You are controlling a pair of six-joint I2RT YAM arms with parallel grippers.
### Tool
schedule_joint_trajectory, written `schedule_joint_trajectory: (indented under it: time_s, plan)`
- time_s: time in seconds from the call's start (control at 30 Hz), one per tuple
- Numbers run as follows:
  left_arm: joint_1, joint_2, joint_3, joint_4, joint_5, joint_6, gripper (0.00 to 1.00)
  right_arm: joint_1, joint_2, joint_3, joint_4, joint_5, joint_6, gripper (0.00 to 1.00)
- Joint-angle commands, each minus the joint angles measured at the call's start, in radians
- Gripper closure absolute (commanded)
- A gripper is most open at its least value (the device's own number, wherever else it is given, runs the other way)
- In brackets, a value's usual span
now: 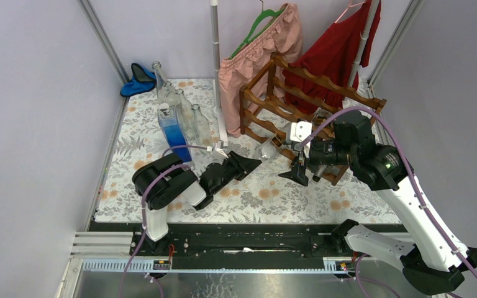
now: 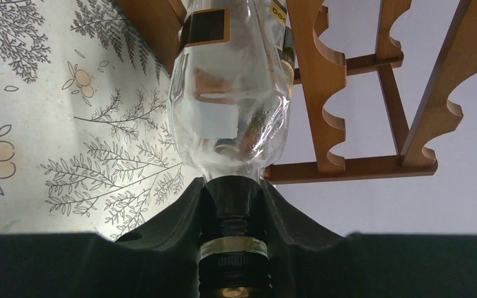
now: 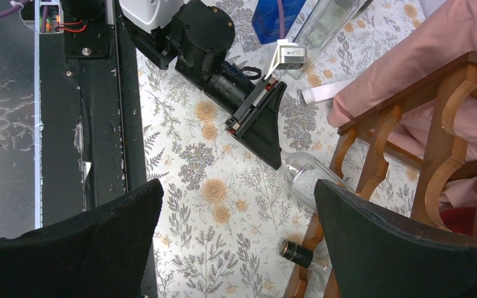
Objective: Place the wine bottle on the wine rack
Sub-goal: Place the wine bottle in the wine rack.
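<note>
My left gripper (image 2: 231, 186) is pinched narrowly on the neck of the wine bottle (image 2: 230, 99), which stretches toward twelve o'clock with the wine rack (image 2: 323, 93) at one o'clock. My right gripper (image 3: 236, 195) hangs wide open, holding nothing.

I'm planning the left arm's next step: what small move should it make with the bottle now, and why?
Probably ease the left gripper forward toward the wine rack. It is shut on the neck of the wine bottle, whose body points at the rack's lower rails but does not yet look seated there.
</note>
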Motion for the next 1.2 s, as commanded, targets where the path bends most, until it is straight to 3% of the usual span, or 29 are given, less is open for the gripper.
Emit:
schedule_joint_trajectory:
  time_s: [0.0, 0.63, 1.17]
  plan:
    - [-0.005, 0.002, 0.064, 0.265, -0.099, 0.019, 1.00, -0.006, -0.014, -0.001, 0.037, -0.013, 0.000, 0.00]
    - [-0.027, 0.100, 0.128, 0.265, -0.217, -0.075, 1.00, -0.006, -0.014, 0.000, 0.032, -0.018, -0.005, 0.00]
    - [-0.116, 0.203, 0.160, 0.266, -0.430, -0.198, 1.00, -0.006, -0.021, -0.015, 0.038, -0.026, -0.005, 0.00]
